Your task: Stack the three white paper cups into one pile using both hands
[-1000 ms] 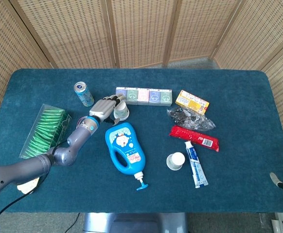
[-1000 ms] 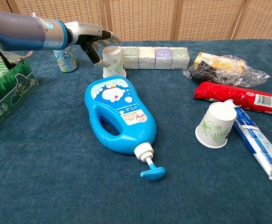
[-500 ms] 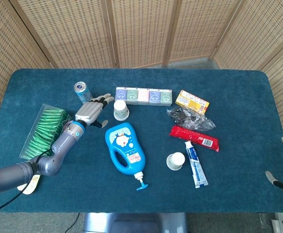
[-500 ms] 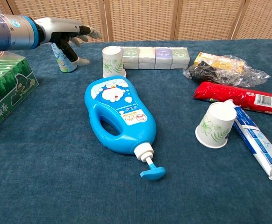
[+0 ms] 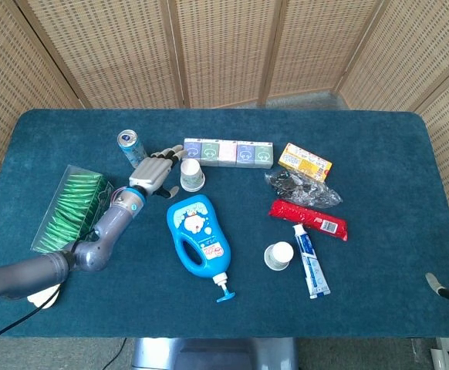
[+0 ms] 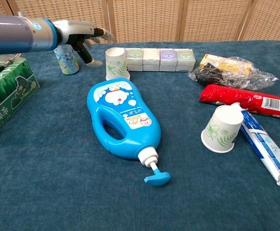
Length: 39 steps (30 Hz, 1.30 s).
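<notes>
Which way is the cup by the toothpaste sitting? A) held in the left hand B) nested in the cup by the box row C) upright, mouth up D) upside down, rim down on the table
D: in the chest view the cup stands upside down beside the toothpaste, base up, rim down on the table, while the left hand is open, off by the other cup.

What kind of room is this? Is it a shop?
Probably not a shop: more likely a robot test room. A table under blue cloth holds mixed household goods like a blue detergent bottle and toothpaste, with woven screens behind.
</notes>
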Tool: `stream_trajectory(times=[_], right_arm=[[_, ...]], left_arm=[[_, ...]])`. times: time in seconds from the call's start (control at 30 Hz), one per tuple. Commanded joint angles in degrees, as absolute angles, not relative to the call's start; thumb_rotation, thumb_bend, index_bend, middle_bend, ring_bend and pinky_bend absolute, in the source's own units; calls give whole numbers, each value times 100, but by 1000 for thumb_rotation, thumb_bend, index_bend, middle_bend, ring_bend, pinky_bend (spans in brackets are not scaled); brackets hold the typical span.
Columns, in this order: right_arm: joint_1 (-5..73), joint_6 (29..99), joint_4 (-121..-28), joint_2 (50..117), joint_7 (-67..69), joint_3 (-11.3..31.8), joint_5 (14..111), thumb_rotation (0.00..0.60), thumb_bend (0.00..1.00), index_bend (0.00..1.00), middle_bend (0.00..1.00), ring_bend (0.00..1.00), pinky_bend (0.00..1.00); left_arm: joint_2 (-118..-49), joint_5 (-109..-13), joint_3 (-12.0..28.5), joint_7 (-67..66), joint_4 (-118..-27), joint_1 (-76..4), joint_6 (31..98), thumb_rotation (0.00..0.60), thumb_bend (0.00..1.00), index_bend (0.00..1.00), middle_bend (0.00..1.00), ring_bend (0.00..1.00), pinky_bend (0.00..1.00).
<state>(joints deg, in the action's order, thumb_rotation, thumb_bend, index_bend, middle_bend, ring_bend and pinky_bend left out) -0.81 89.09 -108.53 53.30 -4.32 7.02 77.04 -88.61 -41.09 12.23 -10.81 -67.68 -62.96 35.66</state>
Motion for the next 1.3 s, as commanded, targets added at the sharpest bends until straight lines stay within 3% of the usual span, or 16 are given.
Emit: stream_trajectory(times=[0.03,0.33,0.63,1.3], right_arm=[[-101,8921,-10840,5320,-402,697,7689,600,228,0,22,0,132],[-202,9024,-10825,5273,-312,683,7674,600,228,0,22,0,132],[-235,9043,-10802,5258,-246,680,7690,600,227,0,21,0,132],[-241,9042,-10872,5258,-307,678,7718,600,228,0,21,0,132]], left_arm=[[-9218,-3955,1272,-1129,-6301,-6513,3334,600,441,29,0,0,155],[-9880,-3914,1331,-1120,-5428,-6803,3036,600,441,124,46,13,284],[-10072,-4028,1379,-1092,-5178,-6832,3052,600,441,222,171,188,473],[-10059,-4268,1536,-952,-5226,-6708,3187,600,441,317,272,320,588]])
